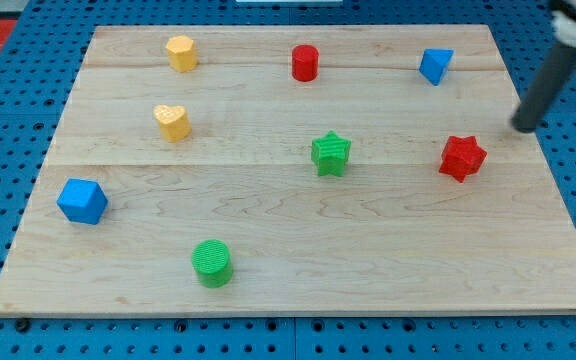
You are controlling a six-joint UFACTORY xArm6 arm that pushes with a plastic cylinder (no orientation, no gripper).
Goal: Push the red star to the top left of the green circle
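Approach step: my tip (521,128), bare and holding nothing, stands just right and far of the red plastic star block (462,157), well right of the green plastic circle block (212,262); next, I judge, a long leftward push.

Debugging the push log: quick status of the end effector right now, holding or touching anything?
No hand fitted, only a rod. My tip holds nothing and touches no block; it sits just up and to the view's right of the red star.
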